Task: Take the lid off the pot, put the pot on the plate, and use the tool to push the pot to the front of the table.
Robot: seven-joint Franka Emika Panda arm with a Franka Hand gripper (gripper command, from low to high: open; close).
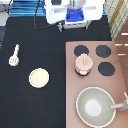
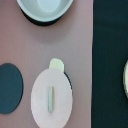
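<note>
The pale-pink lid [image 1: 83, 61] with its small knob sits on the pot [image 1: 83, 68], which stands on a burner of the brown stove panel [image 1: 95, 80]. In the wrist view the lid [image 2: 51, 97] shows from above, with one pot tab [image 2: 56, 64] peeking out. The cream plate [image 1: 39, 78] lies on the black table [image 1: 30, 105] to the exterior view's left of the stove. The beige spatula tool [image 1: 14, 55] lies farther left. The gripper [image 1: 75, 19] hangs at the exterior view's top, well above the pot, touching nothing.
A large grey-beige sink basin with a tap sits in the stove panel below the burners, also in the wrist view as the basin [image 2: 44, 9]. Black burners [image 1: 103, 50] lie near the pot. The plate's edge [image 2: 125, 77] shows in the wrist view.
</note>
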